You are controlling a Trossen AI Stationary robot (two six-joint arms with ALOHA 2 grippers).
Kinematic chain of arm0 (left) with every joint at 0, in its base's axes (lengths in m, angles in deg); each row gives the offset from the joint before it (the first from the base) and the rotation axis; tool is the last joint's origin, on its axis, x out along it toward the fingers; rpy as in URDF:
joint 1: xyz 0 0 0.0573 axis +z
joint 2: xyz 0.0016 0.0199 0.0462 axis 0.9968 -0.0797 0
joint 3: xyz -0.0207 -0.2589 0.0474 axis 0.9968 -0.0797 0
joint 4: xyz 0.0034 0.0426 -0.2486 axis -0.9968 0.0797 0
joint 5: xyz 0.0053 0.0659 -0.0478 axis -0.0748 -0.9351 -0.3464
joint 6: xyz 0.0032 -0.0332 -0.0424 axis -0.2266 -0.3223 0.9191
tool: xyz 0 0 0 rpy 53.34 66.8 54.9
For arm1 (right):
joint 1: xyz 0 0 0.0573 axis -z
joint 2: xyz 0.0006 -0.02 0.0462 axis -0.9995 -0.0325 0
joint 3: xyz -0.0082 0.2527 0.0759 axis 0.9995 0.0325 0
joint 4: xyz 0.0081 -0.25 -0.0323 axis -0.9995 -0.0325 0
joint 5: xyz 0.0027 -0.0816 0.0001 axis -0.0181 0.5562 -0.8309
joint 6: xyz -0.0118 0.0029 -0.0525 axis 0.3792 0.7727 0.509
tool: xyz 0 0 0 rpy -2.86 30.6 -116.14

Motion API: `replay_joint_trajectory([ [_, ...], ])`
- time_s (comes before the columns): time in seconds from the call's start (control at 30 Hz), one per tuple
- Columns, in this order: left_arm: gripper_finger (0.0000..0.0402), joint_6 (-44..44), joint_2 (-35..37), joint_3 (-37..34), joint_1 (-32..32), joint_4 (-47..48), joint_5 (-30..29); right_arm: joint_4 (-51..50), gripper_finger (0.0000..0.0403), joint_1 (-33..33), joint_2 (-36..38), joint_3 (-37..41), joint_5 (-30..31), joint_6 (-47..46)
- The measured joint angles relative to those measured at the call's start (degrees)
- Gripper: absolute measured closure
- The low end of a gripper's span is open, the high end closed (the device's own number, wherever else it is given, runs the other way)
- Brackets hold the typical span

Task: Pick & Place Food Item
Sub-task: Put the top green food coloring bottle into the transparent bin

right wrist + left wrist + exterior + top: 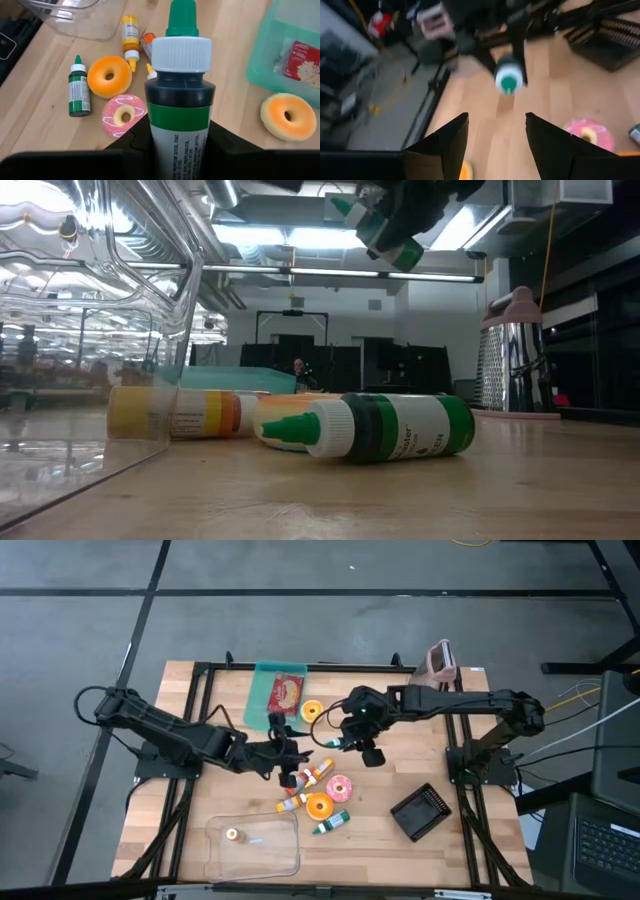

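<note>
We see the green-capped bottle [180, 110] clamped in the right gripper [176, 137], held in the air above the table [470, 850]
Just beside it, the pink donut [122, 115] lies on the wood below; our left gripper [496, 137] hovers near that donut, fingers parted around nothing

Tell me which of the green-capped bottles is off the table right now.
The green-capped bottle gripped between the right gripper fingers, raised above the table. The other green bottle lies on its side on the wood beside the orange donut.
</note>
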Motion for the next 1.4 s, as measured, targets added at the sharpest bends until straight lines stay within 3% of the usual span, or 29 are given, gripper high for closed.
replay_joint_trajectory([
  [0.07, 0.0208, -4.80, -0.46, 0.13, 0.02, -4.13, 0.81, -0.08, 0.0302, -0.07, 0.00, 0.02, -0.02, 0.02],
  [0.33, 0.0208, -16.14, -5.35, 0.02, 0.07, -4.88, -0.74, -0.16, 0.0302, -0.66, 0.00, 0.02, -5.77, 1.29],
  [0.6, 0.0208, -28.02, -11.29, 0.00, 0.09, -13.13, -6.04, 0.10, 0.0302, -0.74, 0.00, 0.02, -6.01, 1.41],
  [0.77, 0.0208, -29.91, -11.54, 0.92, 1.12, -13.95, -5.69, -0.21, 0.0302, -0.76, 0.02, 0.02, -6.18, 0.99],
  [1.4, 0.0208, -30.40, -15.08, 10.07, 3.15, -4.15, 7.91, -0.27, 0.0302, -1.57, 0.11, 0.02, -7.48, -0.09],
])
